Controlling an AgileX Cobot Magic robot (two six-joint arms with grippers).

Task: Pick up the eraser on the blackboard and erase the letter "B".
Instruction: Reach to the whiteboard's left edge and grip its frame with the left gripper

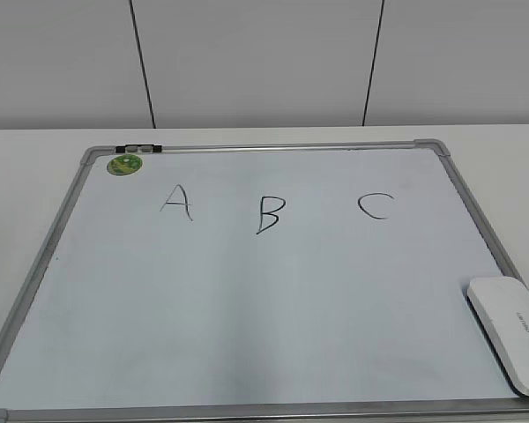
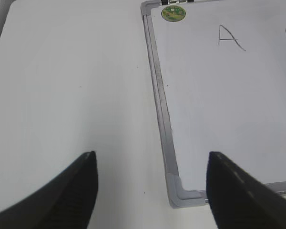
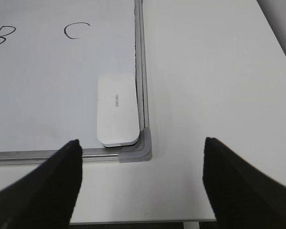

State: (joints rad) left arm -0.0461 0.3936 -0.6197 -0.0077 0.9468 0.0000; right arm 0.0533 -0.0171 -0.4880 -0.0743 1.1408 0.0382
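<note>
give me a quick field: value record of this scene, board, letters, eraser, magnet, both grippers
board: whiteboard, white surface, silver-grey frame, lying flat on a white table
letters: A, letter "B", C in a row, all intact
eraser: white, lying on the board in its near right corner, against the frame
magnet: round, green, far left corner
left gripper: open, empty, above the near left corner
right gripper: open, empty, above the near right corner, near the eraser

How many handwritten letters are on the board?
3, in one row on the whiteboard: A left, the letter "B" middle, C right. None seems hidden.
</note>
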